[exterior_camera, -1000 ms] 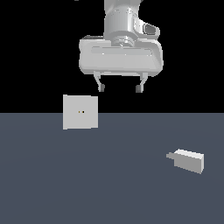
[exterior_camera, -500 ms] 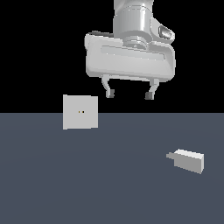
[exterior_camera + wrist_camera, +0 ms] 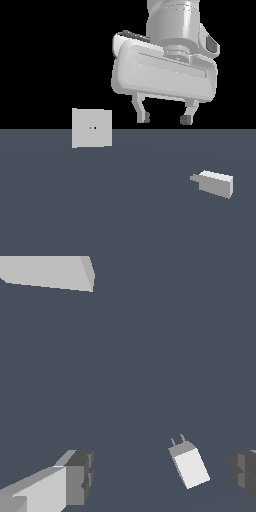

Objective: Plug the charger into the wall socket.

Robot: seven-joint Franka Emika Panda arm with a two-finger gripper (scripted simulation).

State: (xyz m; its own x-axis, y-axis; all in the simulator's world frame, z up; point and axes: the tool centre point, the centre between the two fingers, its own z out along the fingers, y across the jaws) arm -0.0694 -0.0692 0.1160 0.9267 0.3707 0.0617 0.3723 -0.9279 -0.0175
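The charger [image 3: 215, 183] is a small light-grey block with a narrower stub pointing to the exterior view's left; it lies on the dark grey floor at the exterior view's right. In the wrist view the charger [image 3: 189, 465] shows two thin prongs on its stub. The wall socket [image 3: 92, 128] is an upright off-white square plate with two tiny dark holes, at the exterior view's left; part of it shows in the wrist view [image 3: 50, 272]. My gripper [image 3: 165, 118] hangs open and empty well above the floor, up and to the left of the charger. Its fingertips [image 3: 77, 476] flank the charger in the wrist view.
The dark grey floor [image 3: 125, 210] spreads across the lower half of the exterior view. Above it the background is black.
The gripper has moved toward the exterior view's right and lower, closer to the charger. Charger and socket have not moved.
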